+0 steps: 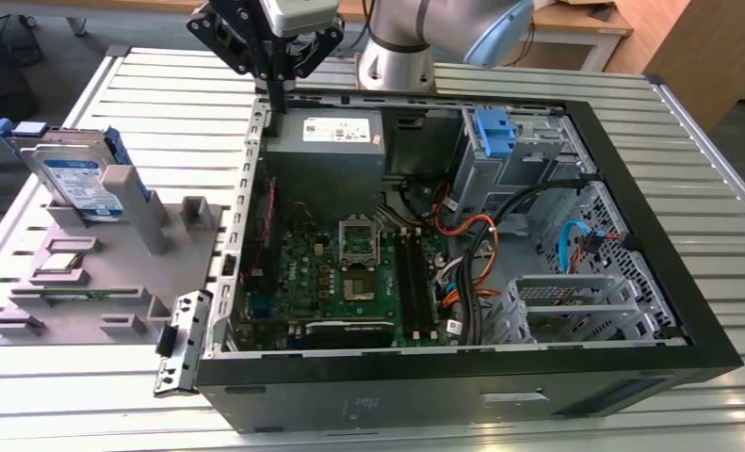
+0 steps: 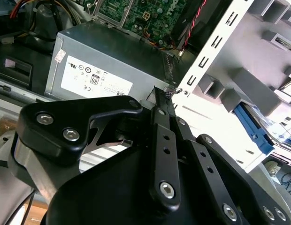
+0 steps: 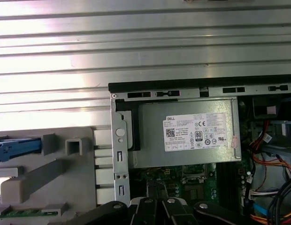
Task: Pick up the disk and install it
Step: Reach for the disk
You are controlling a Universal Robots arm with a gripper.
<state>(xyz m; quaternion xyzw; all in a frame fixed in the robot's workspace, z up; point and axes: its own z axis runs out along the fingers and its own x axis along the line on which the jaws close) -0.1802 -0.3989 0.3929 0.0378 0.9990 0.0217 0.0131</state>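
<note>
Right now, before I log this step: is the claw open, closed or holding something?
Claw: closed, holding nothing; the disk stands in the grey holder.

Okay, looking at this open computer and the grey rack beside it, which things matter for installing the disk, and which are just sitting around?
Part of the job:
disk, standing in the grey rack
gripper, at the case's edge by the power supply
open computer case

Just there:
power supply
motherboard
orange cables
bare blue bracket
</note>
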